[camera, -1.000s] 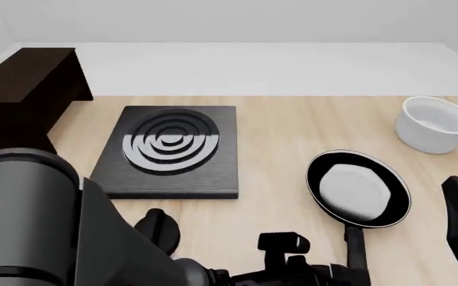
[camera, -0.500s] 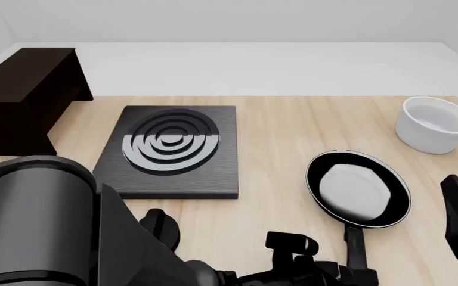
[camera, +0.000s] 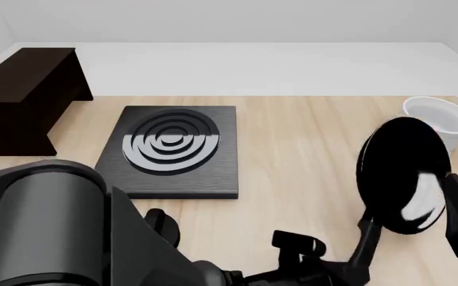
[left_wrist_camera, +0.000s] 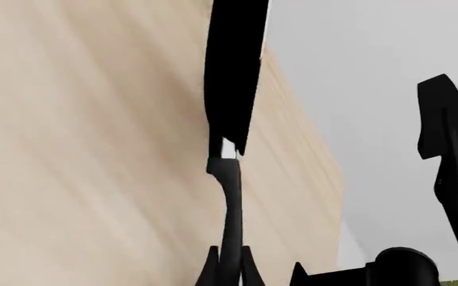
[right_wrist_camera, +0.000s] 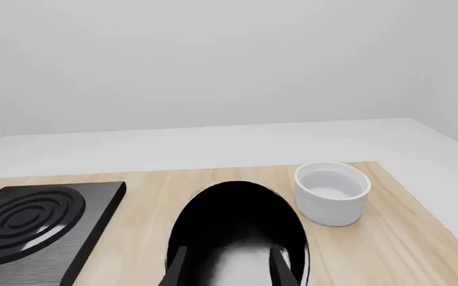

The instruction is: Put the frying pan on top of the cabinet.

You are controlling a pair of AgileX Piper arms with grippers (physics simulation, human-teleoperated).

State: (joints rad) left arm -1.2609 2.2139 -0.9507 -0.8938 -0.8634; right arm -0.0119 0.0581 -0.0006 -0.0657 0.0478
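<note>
**Pan raised by its handle: slip risk during transfer**

The left tool [camera: 348, 271] is clenched on the long handle of the round glossy black frying pan [camera: 402, 176], which hangs tilted on edge above the near right of the pale wooden surface [camera: 293, 137]. The right tool [right_wrist_camera: 227, 262] appears released, holding nothing.

Risk, as a judgement: a handle-end grasp leaves the heavy bowl free to swing or twist out.

The dark brown box-shaped cabinet [camera: 24, 98] stands far left. The black square stove plate with silver rings [camera: 169, 149] lies between; the white round bowl [camera: 443, 122] sits just behind the pan.
</note>
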